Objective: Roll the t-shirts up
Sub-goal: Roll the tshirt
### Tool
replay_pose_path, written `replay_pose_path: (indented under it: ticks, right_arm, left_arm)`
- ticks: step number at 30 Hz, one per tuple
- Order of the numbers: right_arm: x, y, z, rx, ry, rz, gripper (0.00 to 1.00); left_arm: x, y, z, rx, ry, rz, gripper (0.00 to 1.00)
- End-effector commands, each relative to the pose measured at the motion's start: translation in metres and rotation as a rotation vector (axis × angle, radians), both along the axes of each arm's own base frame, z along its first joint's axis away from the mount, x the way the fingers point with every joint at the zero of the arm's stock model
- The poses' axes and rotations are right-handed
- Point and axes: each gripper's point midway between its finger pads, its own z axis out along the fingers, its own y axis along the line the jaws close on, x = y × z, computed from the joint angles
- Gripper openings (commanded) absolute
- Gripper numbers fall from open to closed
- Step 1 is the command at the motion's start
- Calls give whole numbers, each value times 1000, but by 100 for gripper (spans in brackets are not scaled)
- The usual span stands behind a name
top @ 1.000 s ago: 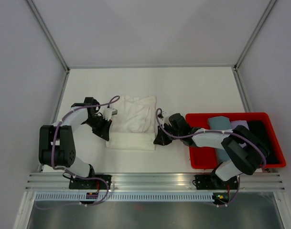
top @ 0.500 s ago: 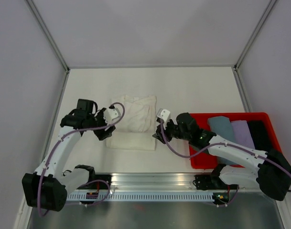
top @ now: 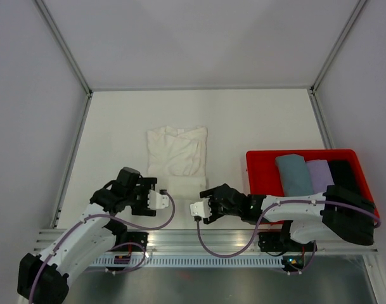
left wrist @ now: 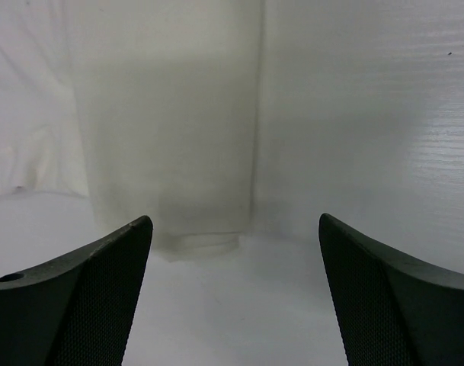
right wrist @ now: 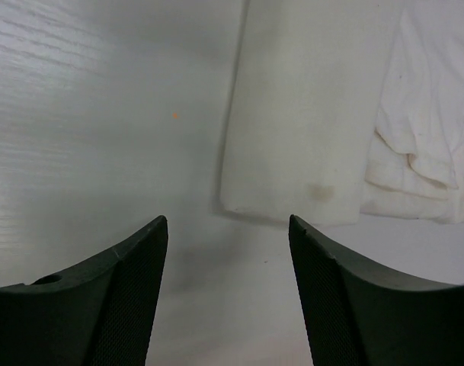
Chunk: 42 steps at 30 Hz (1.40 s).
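One cream-white t-shirt (top: 177,152) lies flat mid-table, its near end turned over into a narrow band (top: 184,184). My left gripper (top: 148,192) sits just near-left of that band, open and empty. In the left wrist view the band's end (left wrist: 178,145) lies ahead of the spread left gripper (left wrist: 233,223), apart from the fingers. My right gripper (top: 205,202) is near-right of the band, also open and empty. In the right wrist view the t-shirt's folded corner (right wrist: 300,137) lies beyond the right gripper (right wrist: 227,221), untouched.
A red bin (top: 259,190) stands at the right, holding rolled garments in teal (top: 293,172), lilac (top: 319,174) and black (top: 346,177). The right arm's elbow lies over the bin's near side. Grey walls enclose the table; an aluminium rail (top: 205,239) runs along the near edge.
Both grippers have opened and let go of the t-shirt's near end. Both arms drew back from its sides toward the near edge. The near end still lies as a narrow band.
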Motion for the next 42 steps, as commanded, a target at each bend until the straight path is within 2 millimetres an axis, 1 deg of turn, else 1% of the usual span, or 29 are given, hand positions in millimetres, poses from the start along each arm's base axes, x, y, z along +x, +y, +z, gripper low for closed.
replay_pose_path:
  ticks: [1,2,4,5,6,7,8,9,11,13,14,17,19,20,21,22,23,25,26,27,28,29,32,33,35,36,37,39,42]
  right_arm:
    - [22,-1,7,-8,-149,-47,71]
    - [23,-2,6,-10,-156,-53,72]
    - [23,1,-3,-46,-155,-29,72]
    - [25,9,1,-39,-154,-18,72]
    - [25,10,-10,-75,-145,-12,72]
    - [25,12,-12,-84,-135,-10,72]
    - [24,19,-12,-82,-125,10,71]
    - [23,20,-20,-106,-108,21,71]
    - [21,23,-24,-114,-88,23,70]
    - [22,18,-33,-157,-72,3,69]
    - [24,21,-31,-160,-67,-2,68]
    - [20,18,-38,-191,-18,-15,64]
    - [18,17,-41,-181,16,-28,49]
    - [17,17,-42,-176,27,-38,42]
    - [18,15,-44,-185,30,-43,30]
    - [18,16,-44,-183,39,-44,26]
    - [21,18,-41,-175,41,-54,19]
    - [22,18,-41,-171,58,-67,16]
    - [23,19,-39,-163,60,-69,13]
    - [25,18,-39,-163,65,-77,7]
    - [25,21,-37,-157,76,-67,5]
    - [28,19,-38,-160,84,-77,0]
    - [35,17,-30,-146,101,-110,1]
    - [31,18,-28,-134,132,-95,0]
    - [28,27,-11,-75,185,-81,0]
    - [20,20,-14,-108,231,-81,0]
    - [16,24,-8,-90,262,-75,0]
    - [0,22,0,-67,360,-63,0]
    - [-14,18,11,-22,457,-65,0]
  left_arm:
    - [17,3,-12,42,-90,-3,93]
    - [15,5,-23,63,-69,-4,90]
    - [20,10,-28,101,-84,-1,88]
    - [22,11,-30,107,-81,11,85]
    - [22,13,-33,120,-66,20,84]
    - [24,15,-34,127,-62,38,83]
    - [25,16,-33,129,-59,51,78]
    - [25,15,-34,127,-52,59,74]
    - [23,15,-35,118,-38,79,67]
    - [20,17,-36,115,-32,90,66]
    - [19,18,-37,115,-30,91,62]
    - [15,17,-34,101,-19,101,57]
    - [13,15,-34,86,-8,104,55]
    - [12,14,-33,79,-3,102,51]
    - [12,12,-32,68,4,105,47]
    - [12,9,-29,51,8,101,45]
    - [10,8,-30,51,27,98,39]
    - [8,5,-29,45,50,91,31]
    - [8,4,-31,48,67,90,20]
    - [10,3,-29,49,71,91,14]
    - [11,2,-29,50,76,93,3]
    - [10,3,-31,59,99,98,2]
    - [11,0,-26,58,133,100,2]
    - [7,-1,-23,61,166,103,2]
    - [2,-3,-18,52,210,100,2]
    - [-12,1,-18,65,270,97,2]
    - [-15,-5,-10,36,292,82,2]
    - [-36,-6,-3,25,391,53,2]
    - [-54,-6,5,12,495,30,2]
